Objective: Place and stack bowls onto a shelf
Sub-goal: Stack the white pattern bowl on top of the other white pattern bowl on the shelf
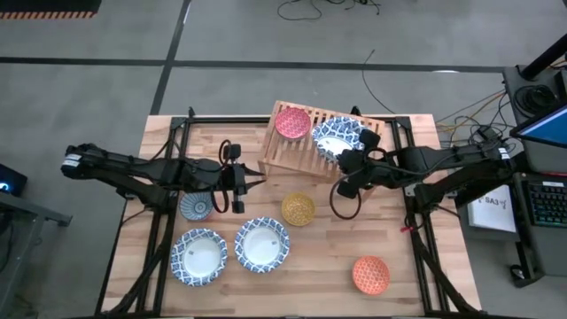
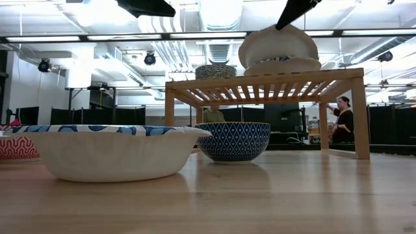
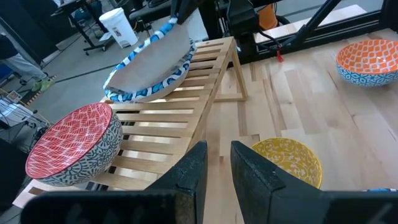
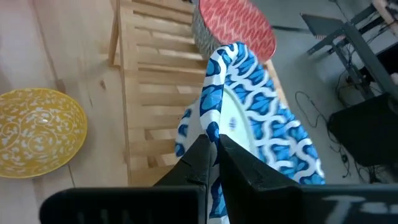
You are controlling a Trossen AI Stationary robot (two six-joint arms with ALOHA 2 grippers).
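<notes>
The left gripper (image 1: pixel 237 188) reaches in high from the left side of the tabletop (image 1: pixel 319 283), its arm stretched nearly level, and hangs above the wood with its jaws a little apart and nothing between them. Just beside it sits a small blue-patterned bowl (image 1: pixel 196 207), upright; nearer the front edge two wide blue-and-white bowls (image 1: pixel 198 257) (image 1: pixel 261 245) rest mouth-up, side by side and close together. A yellow bowl (image 1: pixel 299 209) stands upright near the middle.

The shelf (image 1: pixel 288 152) lies at the back, its long axis running across the tabletop and slightly skewed. The pink-red bowl (image 1: pixel 292 122) sits upright on its left part. On its right part a wide blue-and-white bowl (image 4: pixel 283 149) lies flat, and another blue-and-white bowl (image 4: pixel 230 102) is tipped steeply above it (in the right wrist view its rim stands almost on edge), lower edge meeting the one beneath.

The right gripper (image 4: pixel 214 146) comes from the right, arm extended across the shelf's near corner, jaws clamped on the tilted bowl's rim. An orange bowl (image 1: pixel 370 274) sits alone at the front right.
</notes>
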